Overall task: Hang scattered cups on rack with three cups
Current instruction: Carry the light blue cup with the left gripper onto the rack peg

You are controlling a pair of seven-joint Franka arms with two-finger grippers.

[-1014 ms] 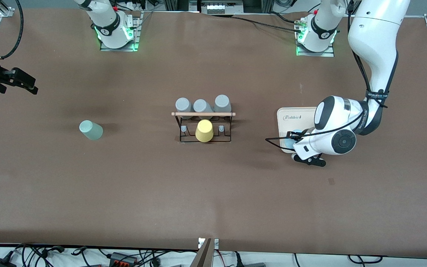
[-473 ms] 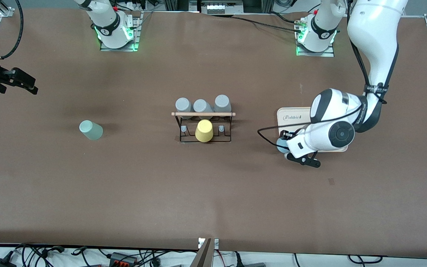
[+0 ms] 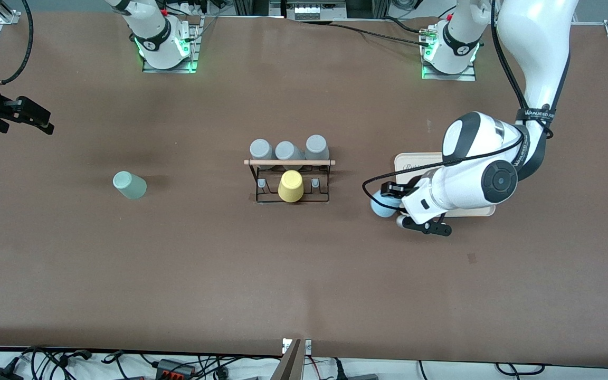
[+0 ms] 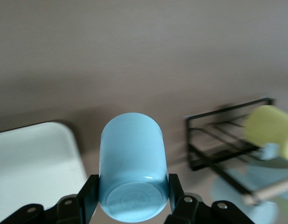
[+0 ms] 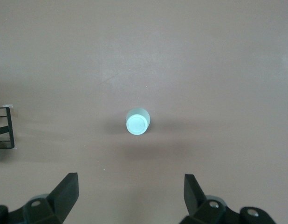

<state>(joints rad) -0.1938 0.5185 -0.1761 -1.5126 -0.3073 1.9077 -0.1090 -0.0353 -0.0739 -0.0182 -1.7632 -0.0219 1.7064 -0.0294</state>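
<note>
My left gripper (image 3: 391, 203) is shut on the light blue cup (image 3: 382, 205) and holds it upside down over the table, between the white tray and the rack. In the left wrist view the cup (image 4: 132, 163) sits between both black fingers (image 4: 89, 191), base toward the camera. The pale mint green cup (image 3: 130, 185) stands upside down toward the right arm's end of the table and shows in the right wrist view (image 5: 137, 122). My right gripper (image 3: 37, 119) is open and empty, high over that end. The black wire rack (image 3: 289, 162) stands mid-table and also shows in the left wrist view (image 4: 218, 140).
A yellow tumbler (image 3: 291, 186) sits on the rack's middle peg on the side nearer the front camera. Three grey tumblers (image 3: 288, 150) sit on its row nearer the robots. The white tray (image 3: 420, 161) lies under my left arm.
My left gripper has lifted the light blue cup off the white tray and carried it toward the rack. The right arm has not moved.
</note>
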